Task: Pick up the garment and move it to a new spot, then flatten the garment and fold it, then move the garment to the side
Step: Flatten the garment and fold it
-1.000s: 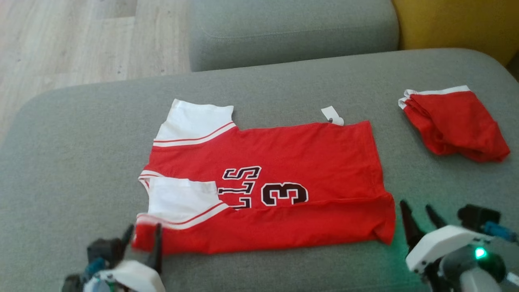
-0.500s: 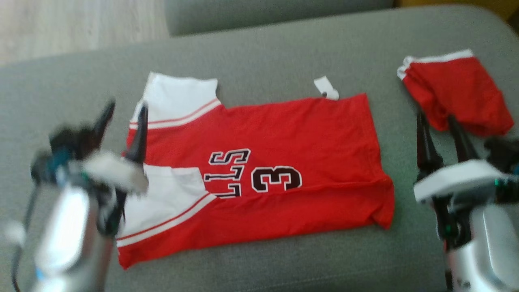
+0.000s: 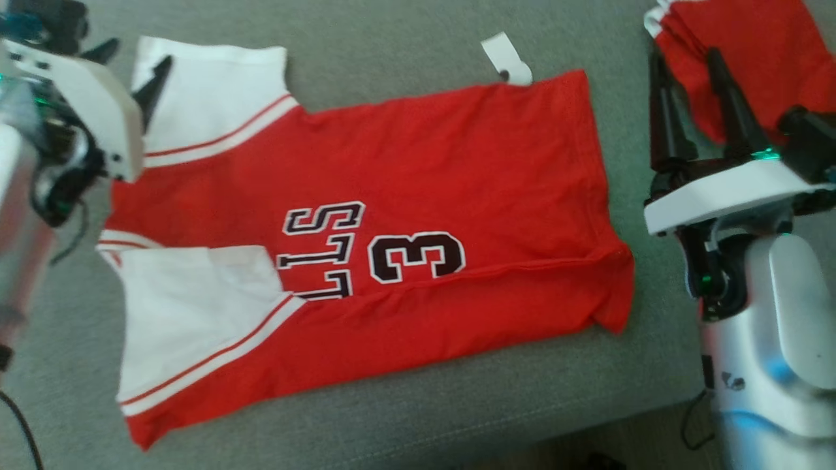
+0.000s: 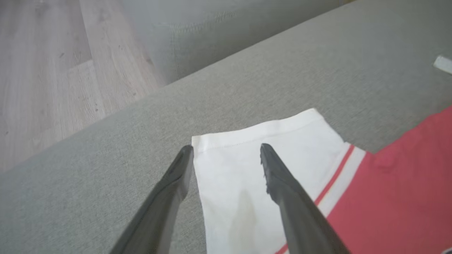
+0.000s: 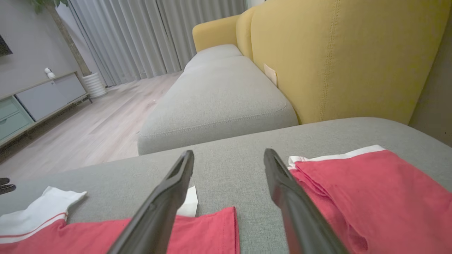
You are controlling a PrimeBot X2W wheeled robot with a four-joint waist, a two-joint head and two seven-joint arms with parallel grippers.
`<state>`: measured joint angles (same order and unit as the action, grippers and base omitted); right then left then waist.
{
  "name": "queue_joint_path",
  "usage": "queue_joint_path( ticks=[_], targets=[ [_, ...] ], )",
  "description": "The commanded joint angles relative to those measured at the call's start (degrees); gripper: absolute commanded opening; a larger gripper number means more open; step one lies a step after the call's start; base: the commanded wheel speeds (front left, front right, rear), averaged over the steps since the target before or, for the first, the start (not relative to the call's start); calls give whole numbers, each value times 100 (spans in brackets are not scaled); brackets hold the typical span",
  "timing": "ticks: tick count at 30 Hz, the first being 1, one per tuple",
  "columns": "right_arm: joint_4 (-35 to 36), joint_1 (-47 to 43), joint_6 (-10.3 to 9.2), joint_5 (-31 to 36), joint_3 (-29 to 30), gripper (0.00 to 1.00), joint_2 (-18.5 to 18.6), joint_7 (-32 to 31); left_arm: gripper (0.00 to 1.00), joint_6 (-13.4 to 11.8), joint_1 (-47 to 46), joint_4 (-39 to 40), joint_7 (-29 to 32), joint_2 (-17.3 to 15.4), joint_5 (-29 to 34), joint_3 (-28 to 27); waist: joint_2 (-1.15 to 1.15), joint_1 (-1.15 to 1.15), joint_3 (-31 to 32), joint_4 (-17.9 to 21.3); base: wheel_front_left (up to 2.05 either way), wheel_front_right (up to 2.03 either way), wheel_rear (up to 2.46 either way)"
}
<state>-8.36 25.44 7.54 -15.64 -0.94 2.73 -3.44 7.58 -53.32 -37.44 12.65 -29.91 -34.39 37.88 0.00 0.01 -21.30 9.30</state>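
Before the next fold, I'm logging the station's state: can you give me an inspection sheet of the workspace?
surface: grey sofa cushion, fabric smooth.
job's things: red jersey spread flat, near long edge folded over, white sleeves toward the robot's left; paper tag at its far hem.
clutter: folded red garment at the far right.
grippers: left gripper open above the far sleeve's corner; right gripper open above the cushion between the two garments; neither holds anything.
cables: a dark cable loops at the head view's left edge; a second cable hangs at its lower right.
surroundings: yellow sofa back, wooden floor, curtains.
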Motion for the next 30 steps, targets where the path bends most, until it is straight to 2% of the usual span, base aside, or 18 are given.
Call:
queue_joint_path(
  ticks=[1,6,12,23,24,25,26,30],
  targets=[
    [257,176,-5,-49,-181,100,15,55,100,-10,-438,-1,32,-365,-61,-65,0,-1,-254,213,0,0,0],
    [309,244,-5,-100,-387,100,15,91,100,-10,-901,-716,-152,-614,-211,196,0,-1,-533,443,0,0,0],
    [308,294,-5,-54,-443,100,15,105,100,-9,-1247,-1477,-240,-536,-474,327,0,-1,-699,565,0,0,0],
    [317,348,-5,-30,-323,100,15,65,100,-9,-1393,-1743,192,-454,-1162,863,0,-1,-737,573,0,0,0],
    [304,359,-5,-16,-297,100,15,60,67,-9,-1393,-1713,256,-441,-1245,918,0,-1,-734,559,0,0,0],
    [289,373,-5,-2,-267,100,15,54,11,-9,-1398,-1680,295,-431,-1317,967,0,-1,-729,537,0,0,0],
    [273,389,-5,15,-231,100,15,46,0,-9,-1414,-1641,271,-425,-1375,1004,0,-1,-722,507,0,0,0],
    [141,517,-5,108,-64,100,15,1,0,-9,-1495,-1530,-179,-336,-1551,1132,0,-1,-606,319,0,0,0]
  ],
)
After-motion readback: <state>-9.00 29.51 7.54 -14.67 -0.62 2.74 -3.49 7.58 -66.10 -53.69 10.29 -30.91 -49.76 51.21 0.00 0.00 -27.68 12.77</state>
